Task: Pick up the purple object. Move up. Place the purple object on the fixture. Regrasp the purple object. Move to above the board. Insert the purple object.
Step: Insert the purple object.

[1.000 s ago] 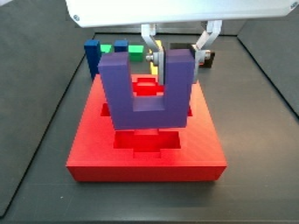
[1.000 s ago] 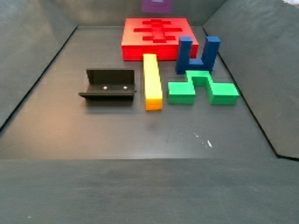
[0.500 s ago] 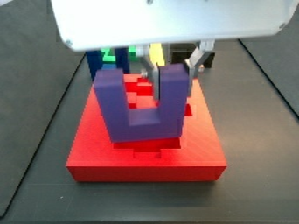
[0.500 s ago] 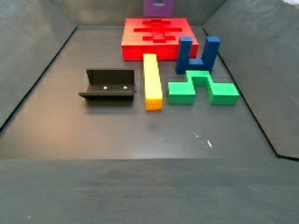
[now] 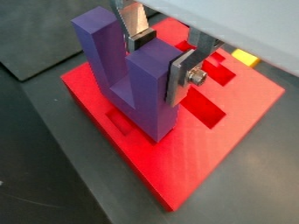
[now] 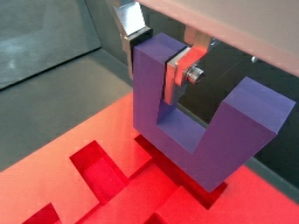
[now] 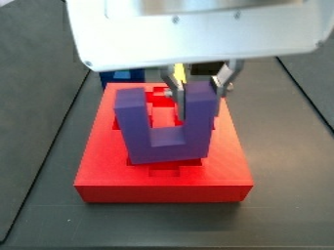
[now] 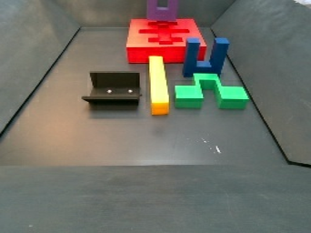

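The purple object [image 7: 162,132] is a U-shaped block held upright, prongs up. My gripper [image 7: 198,86] is shut on one prong; in both wrist views the silver fingers [image 5: 184,74] [image 6: 179,68] press on that prong's two sides. The block [image 5: 126,83] [image 6: 193,127] hangs low over the red board [image 7: 117,174] at the cutout near one end; whether it touches the board I cannot tell. In a side view only the block's lower part [image 8: 163,9] shows above the board [image 8: 144,41]. The black fixture [image 8: 112,89] stands empty on the floor.
A yellow bar [image 8: 157,84] lies beside the fixture. A blue upright block [image 8: 205,57] and a green block [image 8: 209,91] stand near the board's corner. Dark walls enclose the grey floor [image 8: 145,146].
My gripper has come down a little with the purple block, closer to the board. Nothing else has moved.
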